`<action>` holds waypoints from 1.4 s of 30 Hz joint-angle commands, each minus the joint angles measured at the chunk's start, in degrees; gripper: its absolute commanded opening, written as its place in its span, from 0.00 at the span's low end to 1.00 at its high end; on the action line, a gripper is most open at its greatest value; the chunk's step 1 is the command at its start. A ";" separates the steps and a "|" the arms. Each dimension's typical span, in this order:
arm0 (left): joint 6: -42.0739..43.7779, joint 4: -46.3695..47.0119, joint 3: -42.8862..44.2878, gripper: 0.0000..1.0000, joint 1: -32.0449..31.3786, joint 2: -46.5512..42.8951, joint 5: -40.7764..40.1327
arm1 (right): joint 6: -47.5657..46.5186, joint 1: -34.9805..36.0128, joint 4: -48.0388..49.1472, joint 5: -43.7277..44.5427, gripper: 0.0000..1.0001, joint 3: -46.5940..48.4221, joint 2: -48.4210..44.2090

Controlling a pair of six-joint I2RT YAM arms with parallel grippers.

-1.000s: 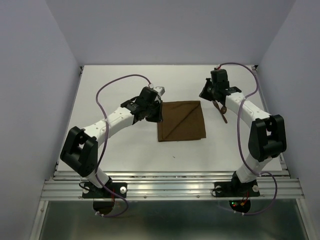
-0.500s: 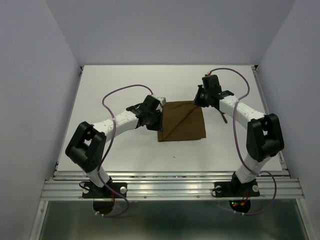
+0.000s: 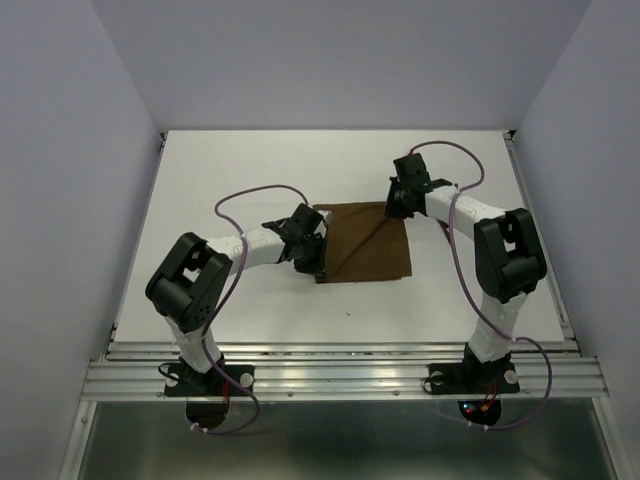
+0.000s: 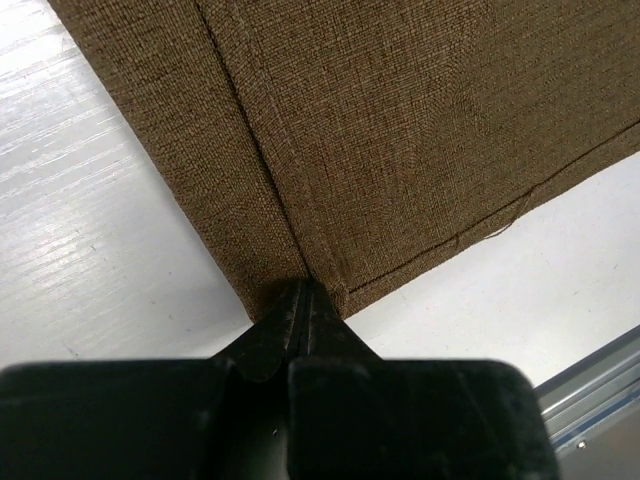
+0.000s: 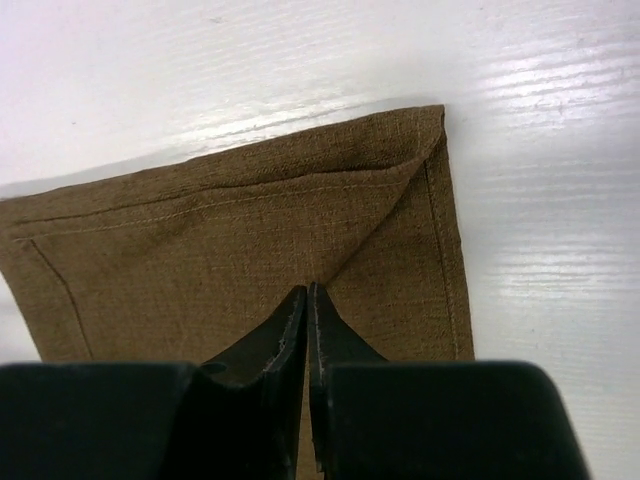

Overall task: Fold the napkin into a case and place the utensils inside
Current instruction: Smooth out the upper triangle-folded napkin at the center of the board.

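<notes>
Clerk: Overhead view, item one?

Checker: Napkin (image 3: 365, 245), dark brown, folded to a near-square. It lies flat on the white table (image 3: 240, 180), mid-table between the two arms. One diagonal crease crosses it.

Clerk: Grippers, same view?

Checker: Left gripper (image 3: 314, 264) is at the napkin's left edge, by the near corner. Right gripper (image 3: 392, 206) is at the far edge, toward the right corner. Jaw state is not readable from up here.

Clerk: Left wrist view?

Checker: Left gripper (image 4: 303, 297), jaws clenched tight with no gap. The tips meet the napkin (image 4: 400, 130) right at a stitched corner. Whether cloth is nipped between them, cannot tell. White table (image 4: 90, 250) shows on either side of that corner.

Clerk: Right wrist view?

Checker: Right gripper (image 5: 306, 293), jaws closed to a hairline slit. The tips sit over the napkin (image 5: 200, 240), where the edge of a triangular flap runs down from the corner. Contact with the cloth, cannot tell. Hem stitching is visible, with white table (image 5: 300, 50) beyond the far edge.
</notes>
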 commanded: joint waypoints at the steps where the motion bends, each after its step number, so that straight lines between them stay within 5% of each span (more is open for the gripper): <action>1: 0.50 -0.20 -1.31 0.00 -0.32 -0.08 -2.11 | -2.60 0.29 -1.65 4.03 0.09 4.87 2.34; 25: 2.79 -4.94 0.44 0.00 -0.32 -3.76 -7.04 | -2.16 0.29 0.02 6.23 0.08 6.98 11.30; 42: 2.53 -4.68 5.72 0.00 -0.32 -7.64 -1.15 | -0.40 7.06 1.95 -0.19 0.09 -1.71 -2.76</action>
